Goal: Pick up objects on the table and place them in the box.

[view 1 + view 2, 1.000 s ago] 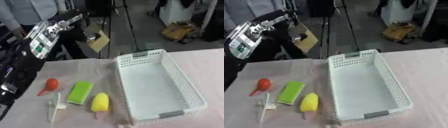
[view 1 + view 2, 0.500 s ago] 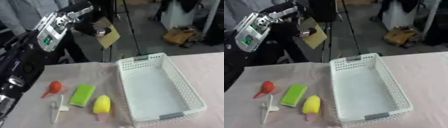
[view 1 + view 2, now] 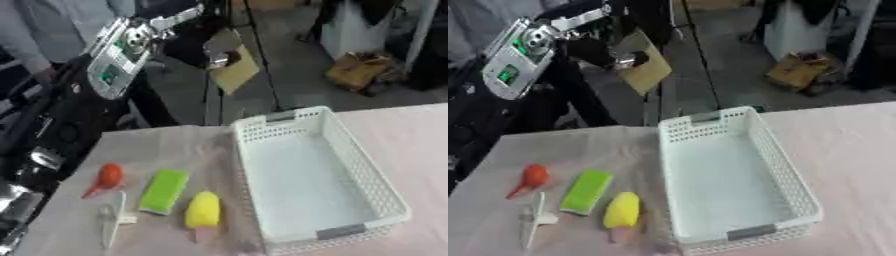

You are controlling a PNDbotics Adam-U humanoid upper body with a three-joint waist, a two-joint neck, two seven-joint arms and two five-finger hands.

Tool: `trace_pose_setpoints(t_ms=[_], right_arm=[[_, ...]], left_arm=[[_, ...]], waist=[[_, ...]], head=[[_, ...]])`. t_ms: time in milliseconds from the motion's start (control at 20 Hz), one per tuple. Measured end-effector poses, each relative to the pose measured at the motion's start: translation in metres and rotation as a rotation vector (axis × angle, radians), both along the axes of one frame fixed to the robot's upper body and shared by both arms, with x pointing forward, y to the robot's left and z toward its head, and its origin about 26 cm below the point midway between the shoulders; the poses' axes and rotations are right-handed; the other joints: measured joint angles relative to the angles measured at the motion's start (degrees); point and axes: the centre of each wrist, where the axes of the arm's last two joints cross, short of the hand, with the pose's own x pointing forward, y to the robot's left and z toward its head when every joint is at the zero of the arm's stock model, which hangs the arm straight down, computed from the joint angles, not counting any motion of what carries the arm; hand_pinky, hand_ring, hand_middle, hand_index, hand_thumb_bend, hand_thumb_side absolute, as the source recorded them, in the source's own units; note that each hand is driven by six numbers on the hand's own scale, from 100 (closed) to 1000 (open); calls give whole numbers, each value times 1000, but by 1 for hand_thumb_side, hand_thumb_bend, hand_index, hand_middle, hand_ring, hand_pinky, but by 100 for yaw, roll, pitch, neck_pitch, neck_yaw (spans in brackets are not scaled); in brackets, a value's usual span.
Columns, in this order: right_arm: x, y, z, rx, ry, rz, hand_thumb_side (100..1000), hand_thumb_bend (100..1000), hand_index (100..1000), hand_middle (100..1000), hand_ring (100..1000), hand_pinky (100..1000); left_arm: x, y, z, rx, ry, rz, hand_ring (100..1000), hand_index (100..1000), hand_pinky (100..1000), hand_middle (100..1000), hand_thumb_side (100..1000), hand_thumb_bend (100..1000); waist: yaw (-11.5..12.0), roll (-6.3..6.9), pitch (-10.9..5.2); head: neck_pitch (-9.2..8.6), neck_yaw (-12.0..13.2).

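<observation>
The left robot hand (image 3: 179, 17) is raised high above the counter (image 3: 842, 135) — whether its fingers are apart or together I cannot tell. The white basket (image 3: 730, 180) stands empty; left of it lie a yellow popsicle (image 3: 621, 211), a green block (image 3: 586, 191), a red toy (image 3: 531, 177) and a white piece (image 3: 535, 220).

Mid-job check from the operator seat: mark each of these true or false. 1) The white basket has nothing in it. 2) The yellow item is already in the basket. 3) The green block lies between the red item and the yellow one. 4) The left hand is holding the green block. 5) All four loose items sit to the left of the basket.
1) True: the white basket shows only its bare floor.
2) False: the yellow item lies on the table beside the basket.
3) True: the green block lies between the red item and the yellow one.
4) False: the left arm is raised above the table's far edge; nothing touches the block.
5) True, including the white tool.
</observation>
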Motion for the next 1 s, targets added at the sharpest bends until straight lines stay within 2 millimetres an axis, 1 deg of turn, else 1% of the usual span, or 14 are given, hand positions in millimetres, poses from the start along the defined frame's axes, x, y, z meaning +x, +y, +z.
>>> trace_pose_setpoints(t_ms=[200, 700, 1000], right_arm=[[2, 3, 3, -2, -5, 16, 1000, 100, 603, 677, 828, 824], [6, 8, 10, 2, -17, 48, 1000, 100, 602, 675, 826, 822], [8, 11, 14, 6, -31, 69, 1000, 100, 600, 674, 826, 822]], left_arm=[[0, -11, -2, -7, 9, -28, 254, 442, 386, 261, 473, 100], [1, -34, -12, -21, 36, -74, 251, 437, 386, 257, 502, 100], [8, -35, -31, -27, 73, -53, 247, 432, 384, 253, 515, 100]], waist=[[-127, 22, 52], [-297, 87, 119], [-379, 98, 207]], head=[[0, 43], [0, 94], [-1, 112]])
